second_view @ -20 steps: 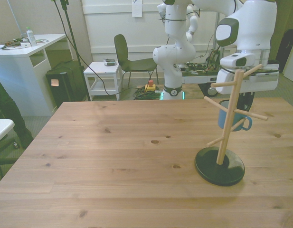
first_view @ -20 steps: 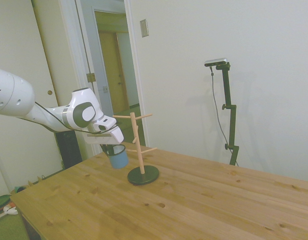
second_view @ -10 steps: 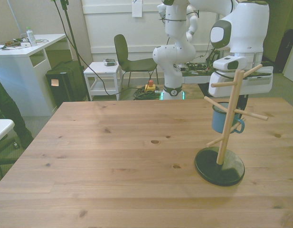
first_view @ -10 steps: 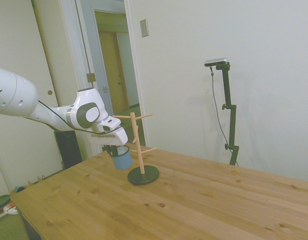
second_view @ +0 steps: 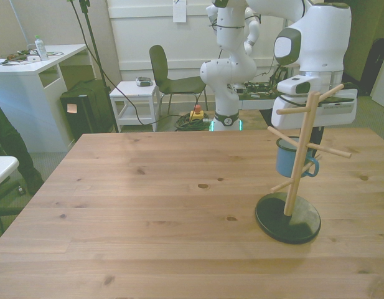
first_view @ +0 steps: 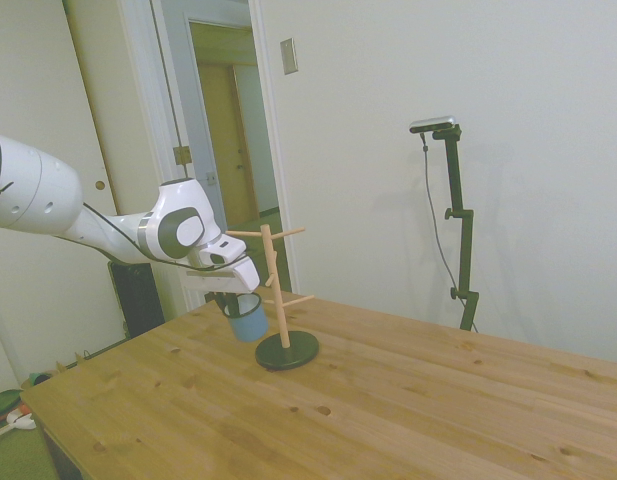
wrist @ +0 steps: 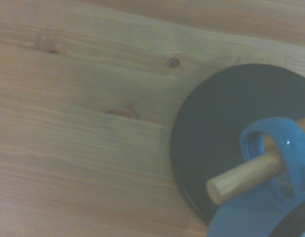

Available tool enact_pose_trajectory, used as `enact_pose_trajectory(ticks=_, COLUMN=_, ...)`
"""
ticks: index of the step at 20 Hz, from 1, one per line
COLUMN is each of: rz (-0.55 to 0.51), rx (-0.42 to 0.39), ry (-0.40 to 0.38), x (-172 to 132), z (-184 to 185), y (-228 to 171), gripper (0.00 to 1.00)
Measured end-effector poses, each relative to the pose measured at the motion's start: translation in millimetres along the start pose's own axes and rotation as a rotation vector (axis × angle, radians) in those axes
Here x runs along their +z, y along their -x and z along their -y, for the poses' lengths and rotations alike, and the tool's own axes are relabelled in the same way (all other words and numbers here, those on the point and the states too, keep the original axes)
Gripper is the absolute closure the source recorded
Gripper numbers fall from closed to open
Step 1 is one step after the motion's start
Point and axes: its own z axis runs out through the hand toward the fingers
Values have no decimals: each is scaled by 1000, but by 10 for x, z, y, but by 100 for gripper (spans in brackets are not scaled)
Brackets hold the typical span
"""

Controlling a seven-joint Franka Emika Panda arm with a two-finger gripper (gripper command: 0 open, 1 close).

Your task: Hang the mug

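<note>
The mug [second_view: 290,159] hangs in the air just beside the post of the peg stand [second_view: 295,167], well above the stand's dark round base [second_view: 287,218]. It is light blue with a dark rim. In the wrist view the handle [wrist: 268,148] of the mug [wrist: 251,222] has a wooden peg [wrist: 243,174] passing through its loop, and the end of the peg sticks out past the handle, over the base [wrist: 216,123]. In the front view the handle [second_view: 312,167] points to the front view's right, next to the post, and the lower pegs of the stand cross in front of the mug.

The tool [second_view: 299,134] is directly above the mug, under the white wrist block of the arm [second_view: 313,43]. Its fingers go down to the rim of the mug, but the post and the pegs cover them in the front view, and in the side view they are small and dark at the rim; the tool is closed on the mug.

In the side view the mug [first_view: 248,318] is on the side of the stand [first_view: 278,300] that is toward the arm [first_view: 108,220], at the height of the lower pegs, and it looks a little tilted. The tool [first_view: 231,299] is just above it.

The stand is on the wooden surface [second_view: 148,205], near its edge at the front view's right. Behind the surface, far from the stand, there is a dark chair [second_view: 170,78] and a small white cart [second_view: 135,99].
</note>
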Motion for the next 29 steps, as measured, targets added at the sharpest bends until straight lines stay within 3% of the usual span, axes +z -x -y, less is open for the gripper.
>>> enact_pose_trajectory(ticks=18, rz=9, rx=-4, ry=9, x=-18, z=17, y=60, gripper=0)
enact_pose_trajectory(ticks=24, rz=-49, rx=14, ry=8, x=-23, z=25, y=552, gripper=0)
enact_pose_trajectory(ticks=29, rz=-41, rx=56, ry=17, x=-123, z=-294, y=908, gripper=0)
